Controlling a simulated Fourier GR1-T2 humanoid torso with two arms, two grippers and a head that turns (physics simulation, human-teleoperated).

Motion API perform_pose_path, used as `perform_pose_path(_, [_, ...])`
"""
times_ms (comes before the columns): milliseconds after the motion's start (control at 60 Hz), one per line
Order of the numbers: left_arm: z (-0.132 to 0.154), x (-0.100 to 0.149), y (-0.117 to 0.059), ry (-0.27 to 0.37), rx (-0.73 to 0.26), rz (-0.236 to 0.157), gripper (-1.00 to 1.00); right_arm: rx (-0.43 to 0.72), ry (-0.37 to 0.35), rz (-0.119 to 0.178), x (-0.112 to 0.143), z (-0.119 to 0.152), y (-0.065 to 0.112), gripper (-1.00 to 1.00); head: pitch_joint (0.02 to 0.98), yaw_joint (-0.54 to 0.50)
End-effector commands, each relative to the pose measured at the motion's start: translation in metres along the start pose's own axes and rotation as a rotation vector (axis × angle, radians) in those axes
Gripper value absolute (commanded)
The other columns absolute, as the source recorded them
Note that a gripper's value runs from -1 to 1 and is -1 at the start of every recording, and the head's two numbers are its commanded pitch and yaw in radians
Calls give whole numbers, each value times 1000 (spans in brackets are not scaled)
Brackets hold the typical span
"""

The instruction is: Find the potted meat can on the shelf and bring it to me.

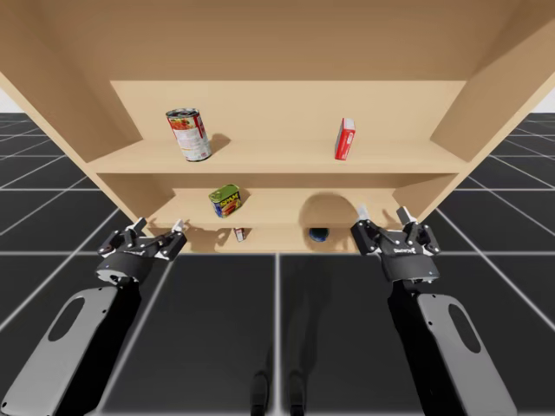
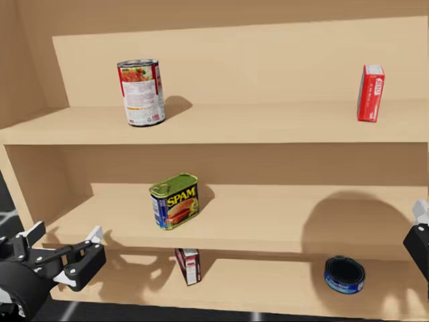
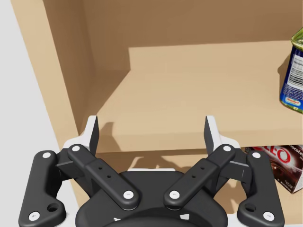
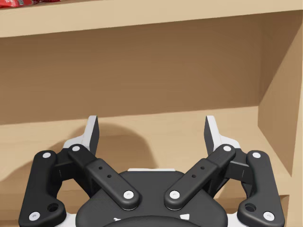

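Observation:
The potted meat can (image 1: 225, 200) (image 2: 175, 200) is a rounded rectangular tin with a blue, yellow and green label. It stands upright on the middle shelf (image 2: 281, 221), left of centre. My left gripper (image 1: 158, 227) (image 2: 66, 235) (image 3: 151, 130) is open in front of the shelf's left end, below and left of the can. In the left wrist view the can (image 3: 293, 75) is ahead and off to the right of the fingers. My right gripper (image 1: 382, 214) (image 4: 151, 130) is open and holds nothing, facing the right part of the middle shelf.
On the top shelf stand a red-labelled round can (image 1: 189, 134) (image 2: 141, 92) and a red box (image 1: 345, 139) (image 2: 371, 92). The bottom shelf holds a small dark red box (image 2: 189, 265) (image 3: 279, 163) and a flat blue round can (image 2: 344, 275). Side walls (image 1: 468, 113) close the shelf.

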Motion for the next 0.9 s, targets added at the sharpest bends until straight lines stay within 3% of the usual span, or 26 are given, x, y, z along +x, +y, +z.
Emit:
perform_pose_path(17, [0, 0, 1, -2, -1, 3, -1000, 4, 6, 1, -1, 0, 1, -1000, 530, 207])
perform_pose_path(117, [-1, 1, 1, -3, -10, 12, -1000, 2, 9, 1, -1, 0, 2, -1000, 555, 255])
perform_pose_path(217, [0, 4, 2, -4, -30, 54, -1000, -3, 11, 2, -1, 0, 2, -1000, 556, 250])
perform_pose_path(333, [6, 13, -1, -12, -49, 62, -1000, -13, 13, 0, -1, 0, 1, -1000, 557, 241])
perform_pose_path(533, [41, 62, -22, -11, -288, 109, -1000, -14, 13, -9, -1, -1, 0, -1000, 550, 246])
perform_pose_path(717, [38, 82, -43, 12, -435, 65, -1000, -15, 13, -9, 0, -1, 0, -1000, 549, 252])
perform_pose_path(800, [31, 84, -50, 8, -476, 62, -1000, -14, 12, -8, 0, -1, 0, -1000, 551, 254])
perform_pose_path(900, [13, 78, -59, 16, -503, 33, -1000, -14, 15, -10, 0, -1, -1, -1000, 548, 247])
